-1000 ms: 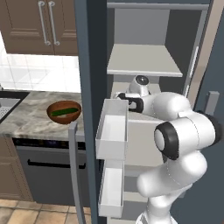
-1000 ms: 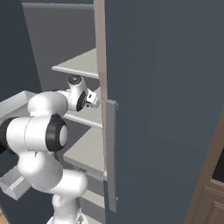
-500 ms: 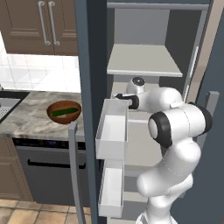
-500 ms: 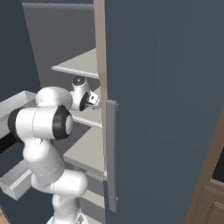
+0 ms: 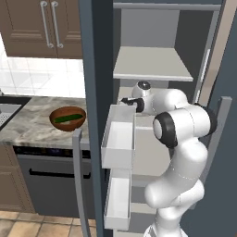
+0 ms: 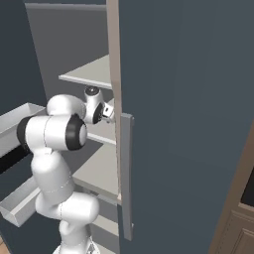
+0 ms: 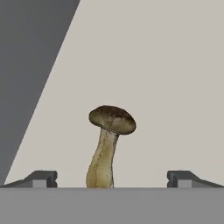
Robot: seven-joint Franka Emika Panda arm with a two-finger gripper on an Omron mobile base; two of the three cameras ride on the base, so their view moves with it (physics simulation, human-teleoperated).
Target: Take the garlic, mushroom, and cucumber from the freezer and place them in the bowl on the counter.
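arm has folded deeper into the freezer (image 5: 152, 69), wide-open empty gripper (image 7: 111, 177) straddling the mushroom (image 7: 108, 142)

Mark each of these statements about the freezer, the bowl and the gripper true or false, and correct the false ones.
1. The cucumber lies in the bowl. True.
2. The gripper is shut on the mushroom. False: its fingertips stand wide apart, the mushroom between them.
3. The bowl sits on the counter. True.
4. The freezer door is shut. False: it stands open, with the arm reaching onto a shelf.
5. The mushroom is in the bowl. False: it lies on the light freezer shelf.
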